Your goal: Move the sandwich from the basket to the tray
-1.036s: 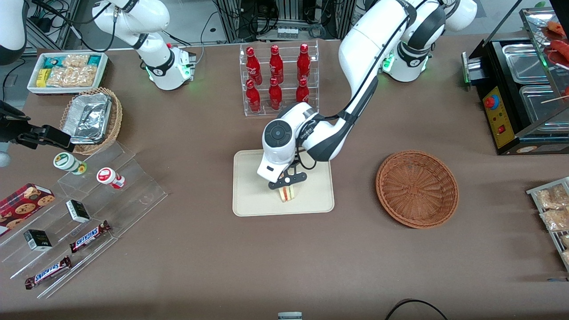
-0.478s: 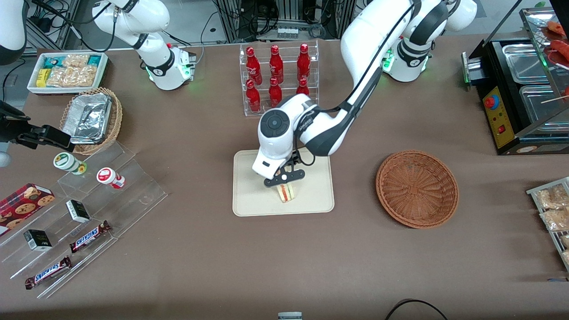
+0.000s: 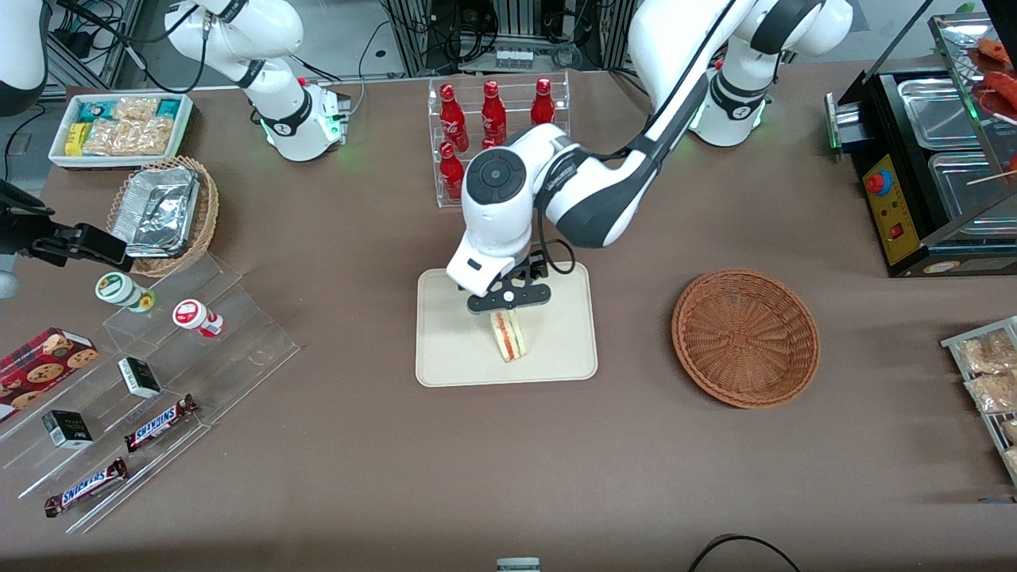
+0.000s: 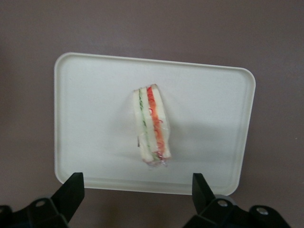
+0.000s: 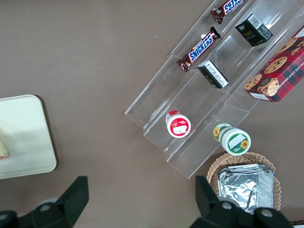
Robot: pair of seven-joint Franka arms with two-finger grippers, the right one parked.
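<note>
Jaws spread wide, holding nothing; the gripper (image 3: 508,298) hangs above the tray (image 3: 445,357), over the part of it farther from the front camera, clear of the sandwich (image 3: 509,335). In the wrist view the two black fingertips (image 4: 71,192) stand well apart, with the sandwich (image 4: 152,126) lying free on the tray (image 4: 85,95) between and below them, no contact. Sandwich rests near the tray's middle, on its side edge (red and green filling stripes face up), long axis running from the tray's nearer edge toward its farther edge. Tray sits about mid-worktop (image 3: 357,477), its rim flat on the brown surface. The basket (image 3: 745,338) stands on the worktop toward the working arm's end, well apart from the tray, with nothing in it. Farther from the camera than the tray: a clear rack of red bottles (image 3: 493,127), partly covered by the arm. Toward the parked arm's end: a tan wicker basket with foil containers (image 3: 163,213), a white bin of snack packets (image 3: 119,127), and clear stepped shelves (image 3: 230,342) with chocolate bars and small tubs.
</note>
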